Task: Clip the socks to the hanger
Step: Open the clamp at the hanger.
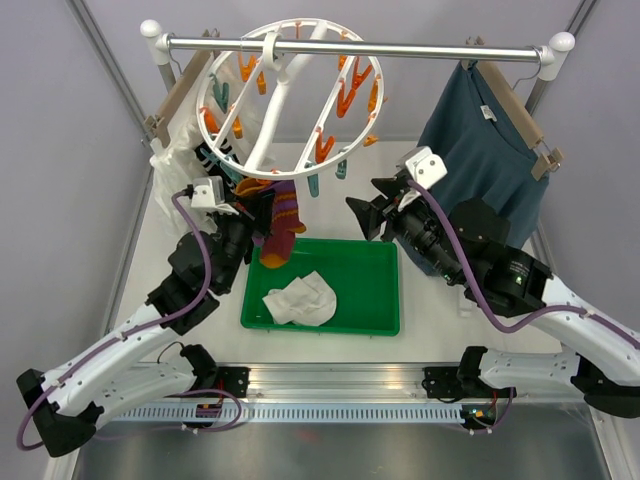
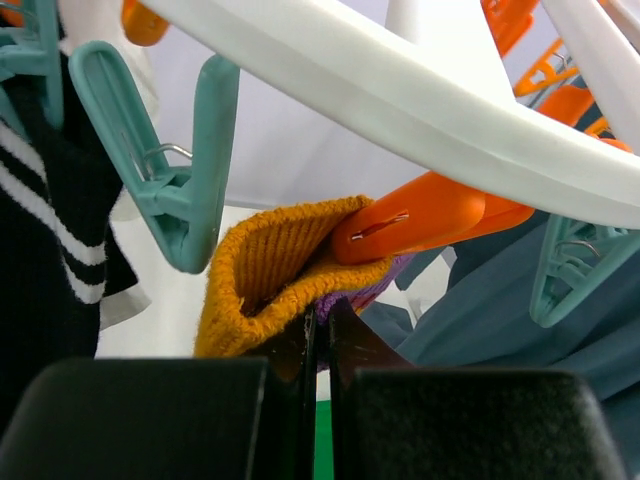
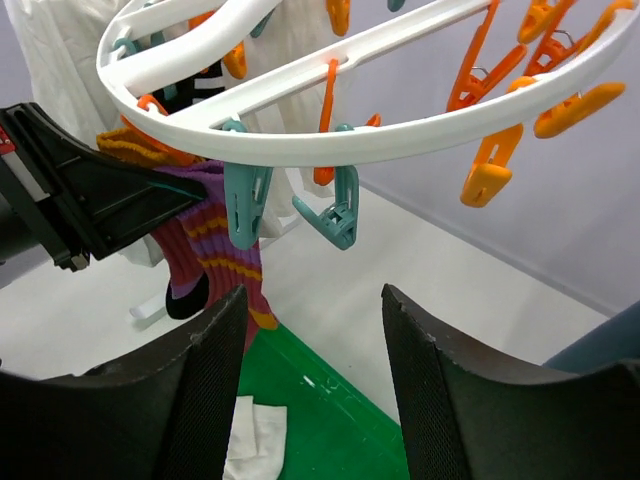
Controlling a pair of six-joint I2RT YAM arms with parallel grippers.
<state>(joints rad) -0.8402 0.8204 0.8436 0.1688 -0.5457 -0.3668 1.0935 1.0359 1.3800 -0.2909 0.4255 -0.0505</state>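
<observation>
Left wrist view: the left gripper (image 2: 318, 335) has its jaws pressed together on the orange ribbed cuff of the maroon-and-orange sock (image 2: 265, 280), holding it just under the ring of the hanger (image 2: 400, 95). An orange clip (image 2: 420, 215) lies across the right side of the cuff, its tip touching the fabric. Whether its jaws have bitten onto the cuff cannot be told from this view. A teal clip (image 2: 170, 190) hangs just left of the cuff, apart from it, and a black striped sock (image 2: 40, 230) hangs further left.

Top external view: the sock's long axis runs vertically, cuff up at the ring's near edge, toe hanging over the far left corner of the green tray (image 1: 375, 300). A white sock (image 1: 300, 298) lies in the tray.

Right wrist view: the right gripper (image 3: 315, 300) has its jaws spread with nothing between them. It sits to the right of the held sock, below and near side of the ring.

Governing relation: the cuff and orange clip lie to the left of and above the right jaws. The right arm is the free one, so any work on the clip likely falls to it while the left holds the cuff in place.
</observation>
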